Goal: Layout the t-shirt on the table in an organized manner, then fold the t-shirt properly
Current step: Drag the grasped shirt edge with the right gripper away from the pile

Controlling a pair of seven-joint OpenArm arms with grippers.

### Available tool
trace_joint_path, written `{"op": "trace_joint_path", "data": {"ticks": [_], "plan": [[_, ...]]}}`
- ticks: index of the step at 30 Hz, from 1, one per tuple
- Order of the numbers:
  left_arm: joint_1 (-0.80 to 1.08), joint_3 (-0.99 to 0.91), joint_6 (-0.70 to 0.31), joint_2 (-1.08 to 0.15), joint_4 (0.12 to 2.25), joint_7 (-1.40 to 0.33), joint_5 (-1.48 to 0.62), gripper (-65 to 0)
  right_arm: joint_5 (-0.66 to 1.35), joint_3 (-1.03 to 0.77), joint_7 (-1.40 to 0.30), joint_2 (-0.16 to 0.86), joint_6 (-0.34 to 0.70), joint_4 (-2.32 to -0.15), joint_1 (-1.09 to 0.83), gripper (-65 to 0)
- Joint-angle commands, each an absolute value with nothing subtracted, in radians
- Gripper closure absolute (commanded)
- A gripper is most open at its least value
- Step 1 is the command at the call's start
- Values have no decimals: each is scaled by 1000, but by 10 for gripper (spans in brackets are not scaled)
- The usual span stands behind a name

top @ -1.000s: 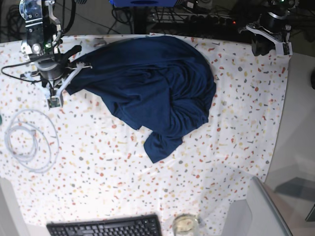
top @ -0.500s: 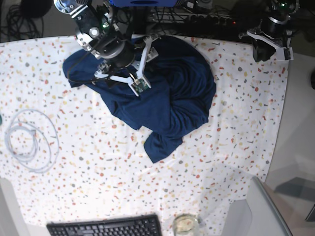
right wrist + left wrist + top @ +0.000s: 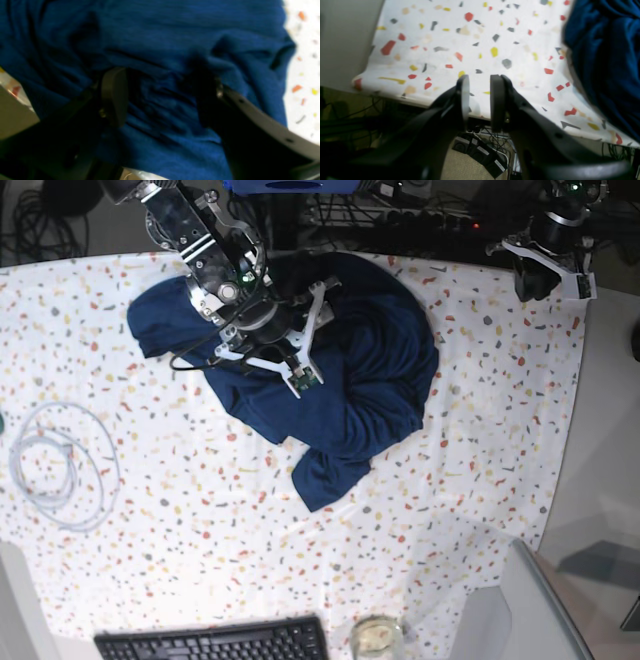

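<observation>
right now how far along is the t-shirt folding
Early. Done: nothing yet, the t-shirt lies bunched in a crumpled heap on the table. In hand: the right gripper hangs open over the navy folds, gripping nothing. The left gripper waits at the table's edge, holding nothing. Left: spreading it flat, then every fold.

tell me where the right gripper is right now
In the base view the right gripper is at upper left-centre, open over the bunched t-shirt, far from the left gripper at the table's top right corner.

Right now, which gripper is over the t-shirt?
The right gripper, jaws open above the bunched navy t-shirt; the left gripper sits at the table corner.
</observation>
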State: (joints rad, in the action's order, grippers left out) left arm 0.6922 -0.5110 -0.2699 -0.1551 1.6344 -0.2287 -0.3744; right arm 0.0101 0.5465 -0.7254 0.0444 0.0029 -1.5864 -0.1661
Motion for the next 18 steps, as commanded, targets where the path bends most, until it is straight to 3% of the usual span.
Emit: {"op": "trace_joint_path", "data": {"ticks": [1,4,12,18], "plan": [[700,-518,-272,-163,1647,-208,-383,-145,2,533,-710,47,1,-1601,-154,-269],[700,-518,-272,-163,1647,-208,-383,-145,2,507,-714,48,1,-1618,-166,0],[704,-518,-272,-163,1647,-208,-383,-145,-2,334,-811,61,1,-1848,-232,-3],[704,-518,-272,-163,1647,-203,-383,-143,1,171,-862,140,1,-1854,-154,-3]]}}
